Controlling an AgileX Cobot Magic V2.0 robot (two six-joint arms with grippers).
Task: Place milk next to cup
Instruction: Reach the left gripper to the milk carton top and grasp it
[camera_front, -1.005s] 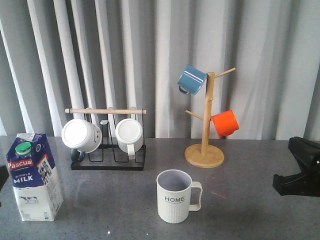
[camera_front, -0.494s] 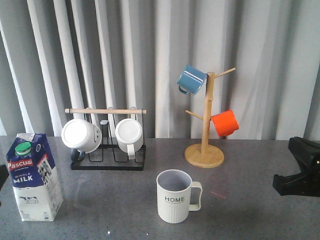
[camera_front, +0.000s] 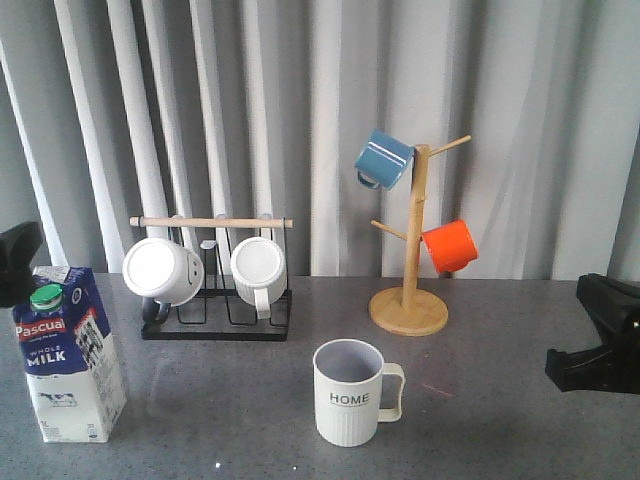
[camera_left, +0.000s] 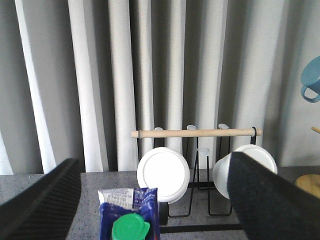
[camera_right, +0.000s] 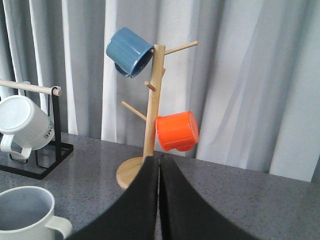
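The milk (camera_front: 68, 355) stands upright at the front left of the grey table; its blue gable top and green cap show in the left wrist view (camera_left: 129, 215). The cup (camera_front: 350, 392), a cream ribbed mug lettered "HOME", stands at the front centre, handle to the right, far from the carton; its rim shows in the right wrist view (camera_right: 25, 212). My left gripper (camera_front: 18, 258) is at the far left, just in front of and above the carton, open wide (camera_left: 152, 170) with the carton top ahead of and below its fingers, not touching. My right gripper (camera_front: 600, 335) rests at the right edge, shut and empty (camera_right: 160, 162).
A black wire rack (camera_front: 215, 322) with a wooden bar holds two white mugs behind the milk. A wooden mug tree (camera_front: 410, 300) at the back right carries a blue mug (camera_front: 384, 158) and an orange mug (camera_front: 449, 246). A grey curtain hangs behind.
My left gripper has come into the front view at the far left, in front of and above the milk carton. The milk, the cup and the right arm have not moved.
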